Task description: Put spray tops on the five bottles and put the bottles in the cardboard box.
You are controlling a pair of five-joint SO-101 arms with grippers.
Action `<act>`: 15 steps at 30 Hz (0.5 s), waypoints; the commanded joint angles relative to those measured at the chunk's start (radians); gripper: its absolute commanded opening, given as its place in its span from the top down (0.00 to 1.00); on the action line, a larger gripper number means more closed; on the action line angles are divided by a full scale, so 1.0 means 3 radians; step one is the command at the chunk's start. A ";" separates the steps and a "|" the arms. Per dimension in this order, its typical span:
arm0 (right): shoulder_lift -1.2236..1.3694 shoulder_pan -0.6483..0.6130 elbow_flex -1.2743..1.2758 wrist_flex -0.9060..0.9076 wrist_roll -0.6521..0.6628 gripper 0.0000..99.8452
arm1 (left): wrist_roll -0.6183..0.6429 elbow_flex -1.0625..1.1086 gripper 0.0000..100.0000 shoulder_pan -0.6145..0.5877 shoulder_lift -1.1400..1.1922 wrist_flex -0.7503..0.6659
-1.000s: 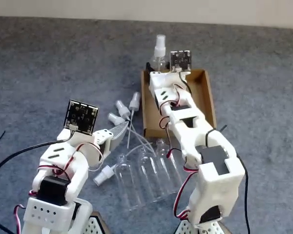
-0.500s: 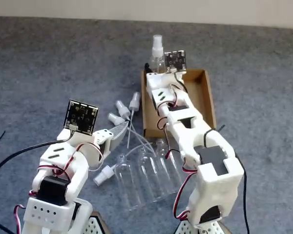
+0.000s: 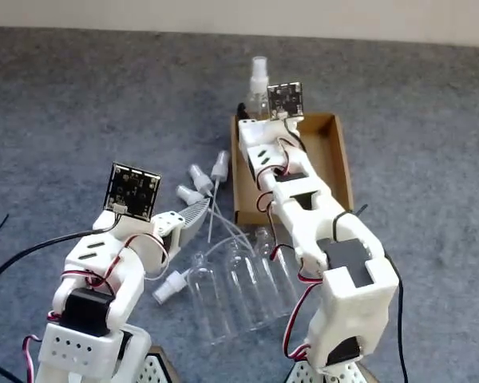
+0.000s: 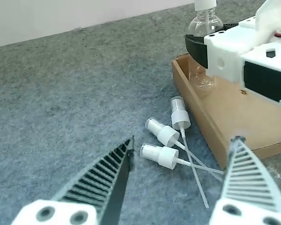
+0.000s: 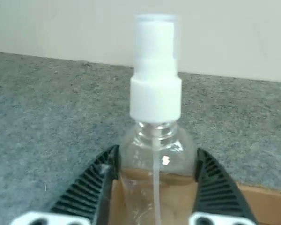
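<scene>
Your right gripper (image 5: 155, 166) is opening around the capped bottle (image 5: 147, 150), which is upright at the far left corner of the cardboard box (image 3: 334, 163) — whether its base touches the box floor you can't tell, the arm hides it. The box's right half shows bare cardboard. Your left gripper (image 4: 183, 140) hangs with jaws wide apart over three loose spray tops (image 4: 160, 155) just beside the box wall, with plenty of carpet (image 3: 80, 104) on its outer side. Uncapped bottles (image 3: 223, 291) lie between the arm bases, partly under the right arm.
</scene>
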 commanded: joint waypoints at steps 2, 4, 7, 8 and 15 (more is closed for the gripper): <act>-0.0069 0.0013 0.0059 -0.0033 0.0046 0.76 | -0.0026 -0.0008 0.71 -0.0033 -0.0028 -0.0056; -0.0192 0.0013 0.0141 -0.0033 0.0046 0.76 | -0.0031 0.0059 0.71 -0.0033 -0.0028 -0.0164; -0.0417 0.0013 0.0325 -0.0033 0.0046 0.76 | -0.0205 0.0161 0.71 -0.0023 -0.0028 -0.0317; -0.0478 0.0013 0.0381 -0.0033 0.0046 0.76 | -0.0215 0.0176 0.71 -0.0023 -0.0028 -0.0338; -0.0529 -0.0008 0.0453 -0.0013 0.0046 0.76 | -0.0210 0.0171 0.71 -0.0028 -0.0028 -0.0332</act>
